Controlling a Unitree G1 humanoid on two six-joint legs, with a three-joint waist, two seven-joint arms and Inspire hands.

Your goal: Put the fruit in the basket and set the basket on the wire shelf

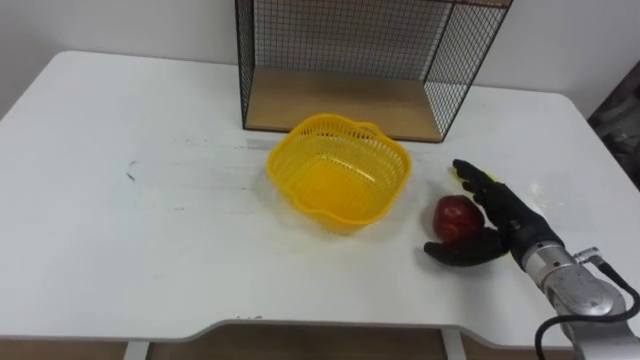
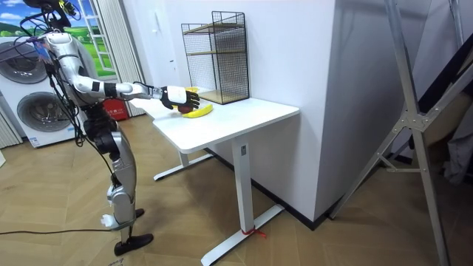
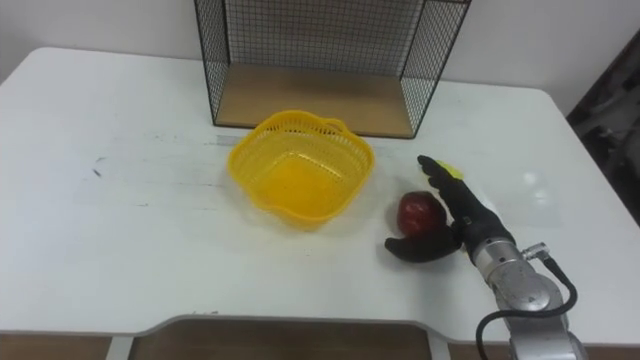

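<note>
I am watching the broad white table carrying everything. The black wire shelf with a wooden floor is standing just behind the yellow plastic lattice basket, its open side facing the basket. Right of the basket, my black right hand is lying spread, fingers straight and pointing shelfward, thumb out, cupping the round red apple, which is resting on the table near the basket.

The basket is glossy yellow plastic lattice, and the apple has a smooth, shiny red skin. The shelf is thin black metal wire mesh over a matt wooden board. The table is smooth white, faintly scuffed; the right hand looks matt black, its wrist bare silver metal.
</note>
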